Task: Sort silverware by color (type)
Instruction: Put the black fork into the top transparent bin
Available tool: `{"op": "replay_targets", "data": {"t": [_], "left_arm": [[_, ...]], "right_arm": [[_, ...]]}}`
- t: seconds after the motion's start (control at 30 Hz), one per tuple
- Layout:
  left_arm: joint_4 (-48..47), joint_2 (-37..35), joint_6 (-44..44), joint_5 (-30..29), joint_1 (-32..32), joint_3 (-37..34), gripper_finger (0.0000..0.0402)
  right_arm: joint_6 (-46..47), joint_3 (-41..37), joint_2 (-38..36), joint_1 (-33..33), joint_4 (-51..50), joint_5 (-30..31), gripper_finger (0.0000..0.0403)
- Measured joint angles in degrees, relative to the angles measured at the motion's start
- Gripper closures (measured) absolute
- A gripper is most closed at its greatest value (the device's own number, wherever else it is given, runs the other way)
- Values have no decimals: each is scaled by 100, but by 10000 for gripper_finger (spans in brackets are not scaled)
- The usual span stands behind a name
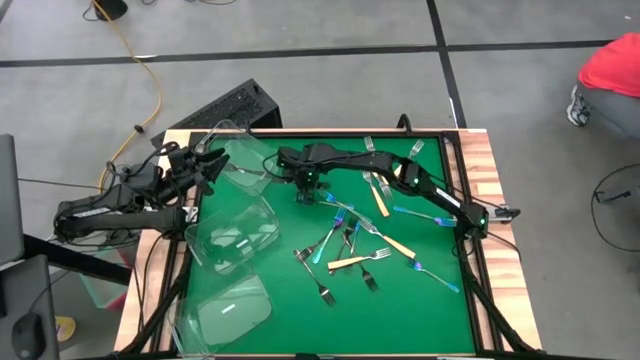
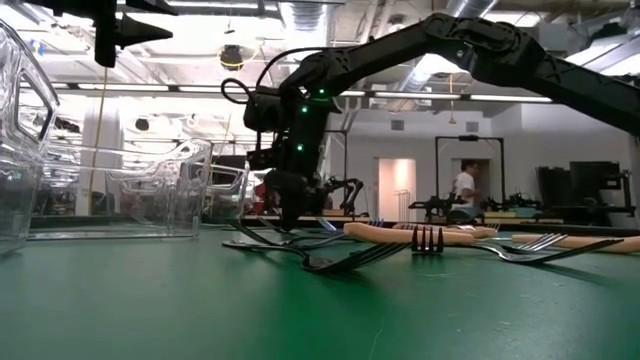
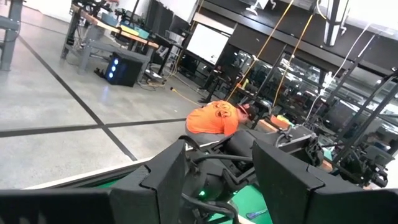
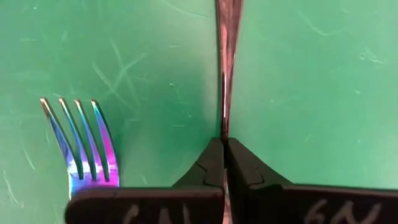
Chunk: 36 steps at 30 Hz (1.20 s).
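Right gripper [image 4: 224,146]: pointing straight down at the green mat [image 4: 311,93], fingers pinched on a dark metal fork handle [image 4: 227,37].
Beside it: an iridescent fork [image 4: 84,146].
Left gripper [image 1: 212,165]: parked over the tubs [image 1: 235,235], fingers apart.

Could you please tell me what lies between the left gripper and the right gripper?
A clear plastic tub, per the high view; left gripper open, right gripper shut on a fork.
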Motion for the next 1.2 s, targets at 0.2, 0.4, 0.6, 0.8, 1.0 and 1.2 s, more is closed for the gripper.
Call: {"op": "replay_targets", "data": {"t": [0.2,0.4,0.6,0.8,1.0,1.2], "left_arm": [[-2,0,0,-9,1,0,230],[-2,0,0,-12,1,0,230],[0,0,0,-37,1,0,230],[24,0,0,-37,-2,0,230],[175,2,0,-35,-2,0,230],[196,0,-28,-35,0,0,230]], "right_arm": [[45,9,0,-6,-31,-48,386],[296,111,-49,-3,-428,-256,390],[330,111,-368,-8,-912,-400,391],[341,111,-817,-10,-1084,-533,392],[521,114,-1344,-10,-1026,-684,392],[619,114,-1694,22,-519,-736,392]]}}
